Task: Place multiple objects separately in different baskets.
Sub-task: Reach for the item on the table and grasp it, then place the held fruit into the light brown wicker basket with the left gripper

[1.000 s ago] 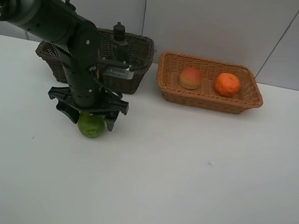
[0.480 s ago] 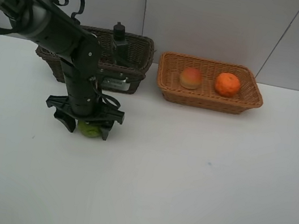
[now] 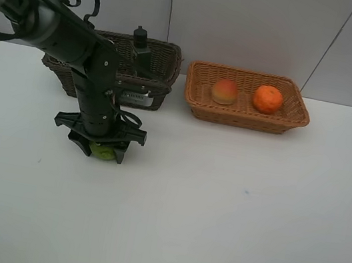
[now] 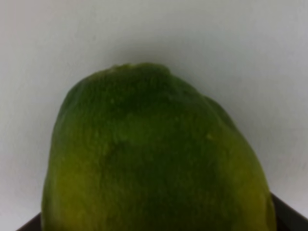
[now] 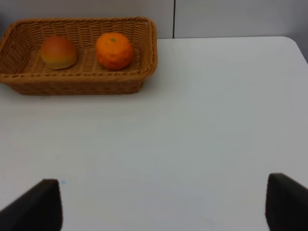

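Note:
The green round fruit (image 3: 104, 152) rests on the white table and fills the left wrist view (image 4: 154, 159). My left gripper (image 3: 102, 151) is lowered over it, one finger against each side, shut on it. The peach-like fruit (image 3: 224, 91) and the orange (image 3: 267, 99) lie in the light tan basket (image 3: 300, 116); all three also show in the right wrist view: peach (image 5: 58, 52), orange (image 5: 114, 50), basket (image 5: 150, 48). The dark pump bottle (image 3: 140, 37) stands in the dark brown basket (image 3: 168, 63). My right gripper (image 5: 163, 207) is open and empty. The pink bottle and the cup are hidden.
The left arm (image 3: 64, 32) reaches in from the upper left, in front of the dark basket. The white table (image 3: 237, 209) spreads to the front and right. A grey wall stands behind both baskets.
My left gripper came down over the green fruit and its fingers drew in around it. The baskets and the other fruit have not moved.

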Robot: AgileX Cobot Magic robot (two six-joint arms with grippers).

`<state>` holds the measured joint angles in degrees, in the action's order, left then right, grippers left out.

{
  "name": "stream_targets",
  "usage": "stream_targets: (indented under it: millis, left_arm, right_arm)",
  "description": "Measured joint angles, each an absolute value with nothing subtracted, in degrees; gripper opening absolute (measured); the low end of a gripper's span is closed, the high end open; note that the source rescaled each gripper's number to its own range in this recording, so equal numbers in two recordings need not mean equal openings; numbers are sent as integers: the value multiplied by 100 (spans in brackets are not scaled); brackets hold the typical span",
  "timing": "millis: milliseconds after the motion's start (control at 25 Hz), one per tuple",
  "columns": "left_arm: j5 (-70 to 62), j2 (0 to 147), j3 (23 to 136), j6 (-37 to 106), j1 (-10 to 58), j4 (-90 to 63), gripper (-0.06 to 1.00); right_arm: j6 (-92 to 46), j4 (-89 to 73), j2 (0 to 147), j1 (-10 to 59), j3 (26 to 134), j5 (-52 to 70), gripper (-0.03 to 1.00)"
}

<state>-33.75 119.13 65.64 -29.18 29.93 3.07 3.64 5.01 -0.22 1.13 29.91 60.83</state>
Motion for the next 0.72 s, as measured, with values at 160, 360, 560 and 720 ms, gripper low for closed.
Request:
stream_targets:
  millis: [160, 360, 560, 720]
  left_arm:
    - [-3356, 11913, 6564, -2918, 2964, 301, 76]
    - [-3351, 11913, 6569, -2924, 2956, 306, 76]
    - [-3351, 11913, 6569, -2940, 2956, 306, 76]
    - [-3370, 11913, 6569, -2940, 2956, 306, 76]
  right_arm:
    - [364, 501, -22, 113, 2991, 6083, 84]
    - [364, 501, -22, 113, 2991, 6083, 84]
    - [364, 501, -22, 113, 2991, 6083, 84]
    - [364, 501, -22, 113, 2991, 6083, 84]
